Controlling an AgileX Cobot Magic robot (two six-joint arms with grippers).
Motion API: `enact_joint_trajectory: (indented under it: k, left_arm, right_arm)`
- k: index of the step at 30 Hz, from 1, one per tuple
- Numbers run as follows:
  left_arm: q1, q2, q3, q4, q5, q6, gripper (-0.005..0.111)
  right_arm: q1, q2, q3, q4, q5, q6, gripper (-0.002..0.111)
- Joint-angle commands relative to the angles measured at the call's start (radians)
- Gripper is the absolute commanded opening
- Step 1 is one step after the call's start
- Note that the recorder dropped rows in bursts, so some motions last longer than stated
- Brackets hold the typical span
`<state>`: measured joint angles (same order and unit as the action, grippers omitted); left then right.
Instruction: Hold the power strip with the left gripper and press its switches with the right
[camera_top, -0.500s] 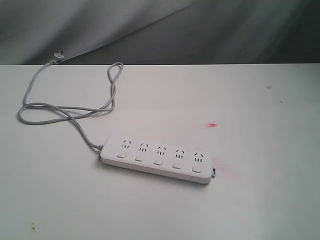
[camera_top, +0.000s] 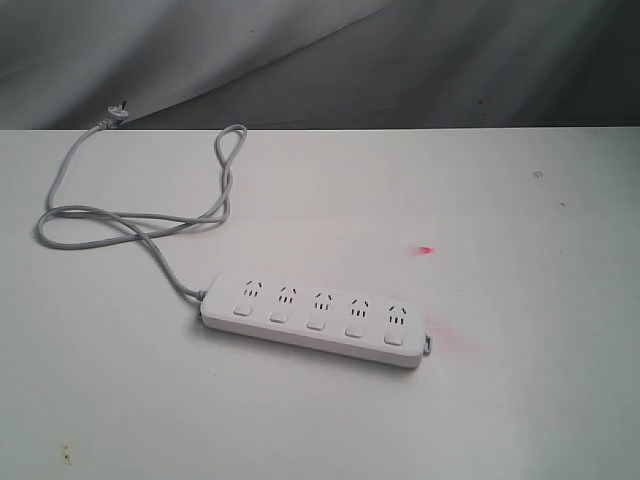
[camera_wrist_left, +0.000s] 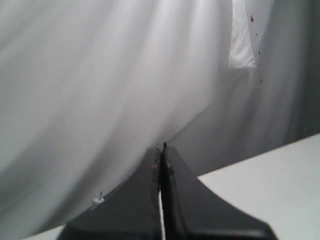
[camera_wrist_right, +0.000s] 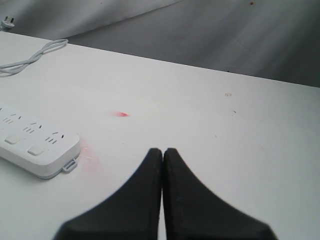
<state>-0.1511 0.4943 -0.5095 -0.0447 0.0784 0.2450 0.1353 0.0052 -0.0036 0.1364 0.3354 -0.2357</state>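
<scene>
Find the power strip (camera_top: 298, 308) flat on the white counter (camera_top: 520, 420), sockets up, well clear of the far edge and roughly midway between the left and right sides. Note its long axis slanted: cord end toward the left, other end a little closer to the near edge. Count five switches (camera_top: 316, 323) in one row along the strip's near-edge side, one below each socket group; cannot tell pressed from unpressed.

Trace the grey cord (camera_top: 130, 215) from the strip's left end toward the far-left corner in loose loops, ending at the plug (camera_top: 112, 115) right at the far edge. Note a small red mark (camera_top: 425, 250) on the counter beyond the strip's right end, toward the far edge. Note also a faint pink smear (camera_top: 455, 345) just beside that end. See grey cloth (camera_top: 400, 60) hanging behind the far edge.

Right wrist view: see the right gripper (camera_wrist_right: 163, 152) with fingers pressed together and nothing between them. Place it over bare counter, apart from the strip's right end.

Left wrist view: see the left gripper (camera_wrist_left: 161, 162) likewise closed and empty, aimed at the cloth, with a patch of counter to one side. Record no contact between either gripper and the strip.
</scene>
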Motion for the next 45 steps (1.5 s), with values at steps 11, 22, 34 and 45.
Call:
enact_joint_trajectory:
  k: [11,22,34,45]
  left_arm:
    - [0.001,0.011,-0.007,-0.042,-0.105,-0.037,0.001]
    - [0.001,0.496,-0.311,-0.357,0.648,0.751,0.0]
    - [0.001,1.129,-0.591,-0.366,0.681,1.319,0.001]
    - [0.001,1.242,-0.591,-0.415,0.737,1.546,0.031]
  right_arm:
    - [-0.006,-0.005,0.004,0.005,-0.001,0.005,0.0]
    - [-0.006,-0.005,0.004,0.005,-0.001,0.005,0.0]
    - [-0.006,-0.005,0.004,0.005,-0.001,0.005,0.0]
    - [-0.006,-0.005,0.004,0.005,-0.001,0.005,0.0]
